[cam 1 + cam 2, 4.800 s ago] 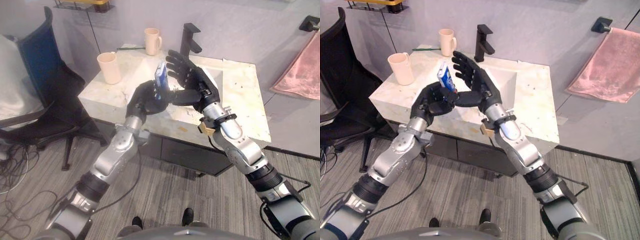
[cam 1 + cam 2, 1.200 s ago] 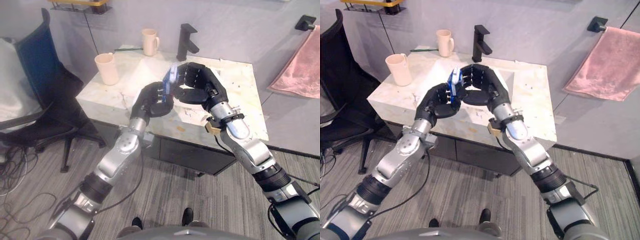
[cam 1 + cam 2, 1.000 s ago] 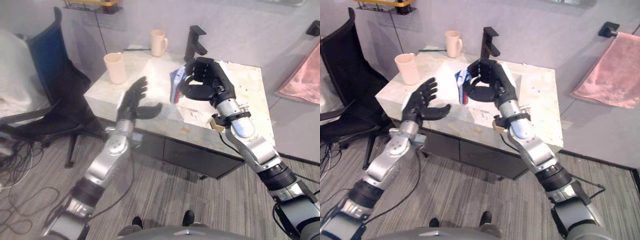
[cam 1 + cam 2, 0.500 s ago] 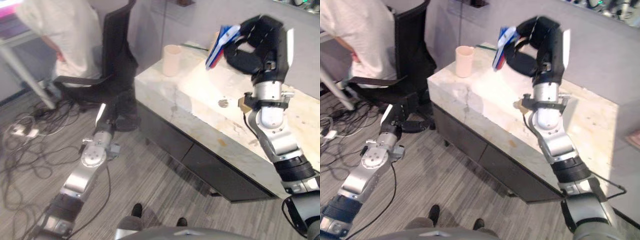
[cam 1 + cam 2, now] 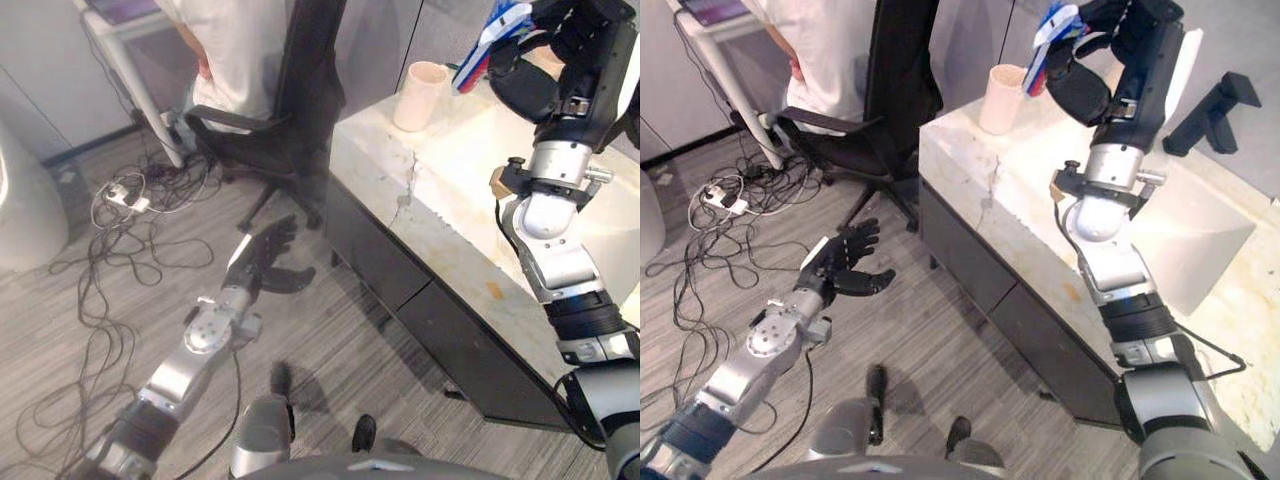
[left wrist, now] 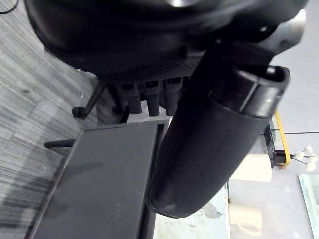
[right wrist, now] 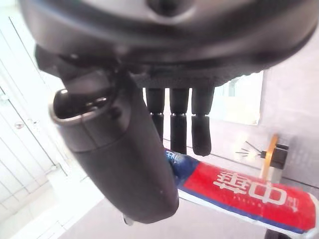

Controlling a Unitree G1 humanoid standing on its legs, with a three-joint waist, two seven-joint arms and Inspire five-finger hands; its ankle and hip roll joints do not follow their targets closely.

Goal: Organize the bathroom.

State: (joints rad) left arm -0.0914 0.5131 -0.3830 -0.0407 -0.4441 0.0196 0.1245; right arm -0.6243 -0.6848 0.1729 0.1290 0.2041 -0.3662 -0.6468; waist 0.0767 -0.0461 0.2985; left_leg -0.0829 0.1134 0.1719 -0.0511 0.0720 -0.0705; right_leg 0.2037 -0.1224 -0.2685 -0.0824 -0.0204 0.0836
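While clutching toothpaste tube [image 5: 1048, 32], right hand [image 5: 1110, 45] aloft.

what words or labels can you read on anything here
Toothpaste tube in the right hand: white characters on a red panel, seen at an angle and partly cut off, reading 中華.
Cup on the counter: no print visible.
Nothing else carries readable text.

Bright even light — glare behind fingers, blurred edges
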